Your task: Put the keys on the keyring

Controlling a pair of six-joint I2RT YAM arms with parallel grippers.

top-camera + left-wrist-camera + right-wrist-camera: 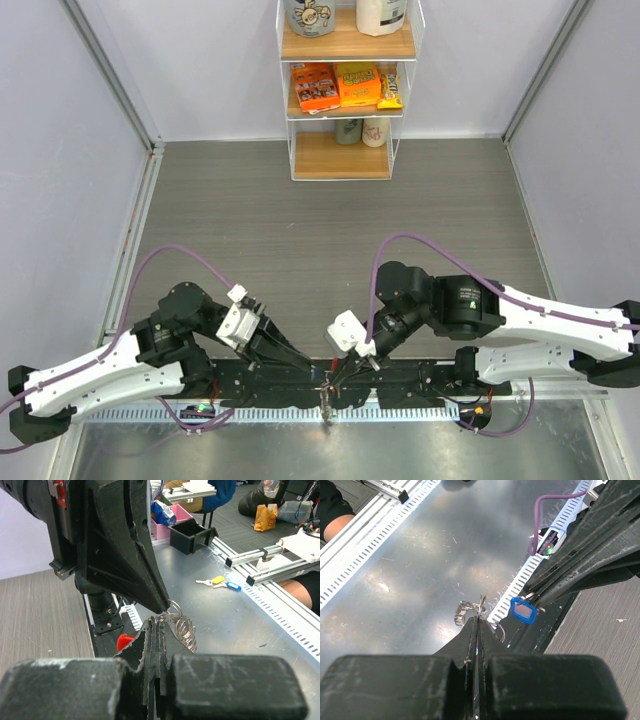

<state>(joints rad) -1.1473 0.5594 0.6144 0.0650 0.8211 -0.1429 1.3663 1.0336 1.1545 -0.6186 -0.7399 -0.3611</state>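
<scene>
Silvery metal links of the keyring (468,611) are clamped between the closed fingers of the right pincer (478,620), just past its tips, above the steel table (410,555). The red fob (125,641) is seen below these tips, partly hidden. The left pincer (536,599) is clenched as well, and the blue-headed key (523,610) is held at its very tip, just beside the ring. As far as can be told, it is not yet threaded on. In the left wrist view this key is hidden by the fingers. Two other keys (220,582), one with a yellowish head and one with a blue head, are lying on the table, well apart from both pincers.

The step in hand is judged to be the threading of the first key. For the next move, the hole of the key must be brought onto the end of the split ring, which is very thin. A small and exact motion is needed while the ring is gripped firmly. If the key is pushed too hard, a slip from the tips may be expected.
</scene>
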